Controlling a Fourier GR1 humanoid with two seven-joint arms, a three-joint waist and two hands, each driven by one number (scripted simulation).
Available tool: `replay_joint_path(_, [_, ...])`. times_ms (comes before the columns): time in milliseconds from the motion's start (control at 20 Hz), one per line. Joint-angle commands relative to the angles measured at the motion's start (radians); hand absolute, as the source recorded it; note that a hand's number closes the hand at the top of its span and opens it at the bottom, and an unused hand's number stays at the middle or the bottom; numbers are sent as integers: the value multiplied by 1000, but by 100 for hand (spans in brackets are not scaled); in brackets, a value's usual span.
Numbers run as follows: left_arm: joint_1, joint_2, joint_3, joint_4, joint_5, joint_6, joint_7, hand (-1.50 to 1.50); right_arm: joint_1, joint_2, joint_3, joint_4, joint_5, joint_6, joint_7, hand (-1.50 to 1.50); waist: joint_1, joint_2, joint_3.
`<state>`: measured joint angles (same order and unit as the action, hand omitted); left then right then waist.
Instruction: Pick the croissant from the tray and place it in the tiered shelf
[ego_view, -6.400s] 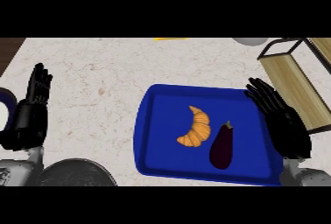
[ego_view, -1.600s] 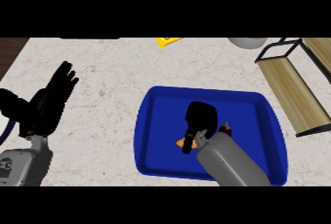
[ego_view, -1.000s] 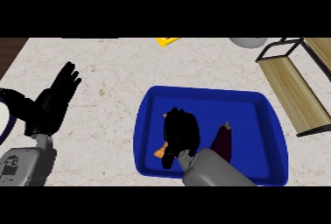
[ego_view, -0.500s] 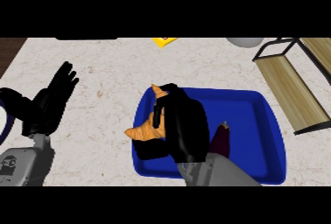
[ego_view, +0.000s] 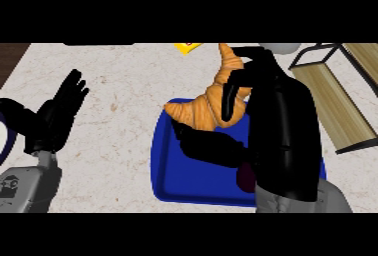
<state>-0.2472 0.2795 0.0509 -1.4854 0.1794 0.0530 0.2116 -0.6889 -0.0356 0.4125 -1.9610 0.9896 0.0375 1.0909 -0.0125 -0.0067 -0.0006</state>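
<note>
The golden croissant (ego_view: 210, 97) is lifted well above the blue tray (ego_view: 166, 170), close to the camera, with my right hand (ego_view: 277, 115) shut on it; the thumb and fingers curl round its middle. The hand and forearm hide most of the tray's right half. A sliver of the dark purple eggplant (ego_view: 244, 179) shows beside the forearm on the tray. The tiered shelf (ego_view: 336, 95), with wooden boards in a dark frame, stands at the right edge. My left hand (ego_view: 55, 117) rests open at the left, fingers up.
A yellow item (ego_view: 188, 47) lies at the counter's far edge, and a grey round object (ego_view: 280, 47) peeks out behind the right hand. The marbled counter (ego_view: 118, 80) stretches between the left hand and the tray.
My right hand came down onto the tray, closed on the croissant and raised it up and to the right, toward the shelf. The left hand stayed at the left.
</note>
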Motion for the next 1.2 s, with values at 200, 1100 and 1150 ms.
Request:
replay_joint_path(200, [26, 9, 11, -1, 1, -26, -13, 0, -60, -126, -263, -85, -57, 235, 89, 150, 4, 2, 0])
replay_joint_path(1100, [-30, -30, 16, 27, -33, -10, -1, 0, 111, -422, -851, -4, -356, 252, -236, 150, 4, 6, 1])
replay_joint_path(1150, [32, -48, 9, 33, -32, -32, -70, 0, 196, -385, -845, -41, -354, 233, -256, 150, 5, 6, 1])
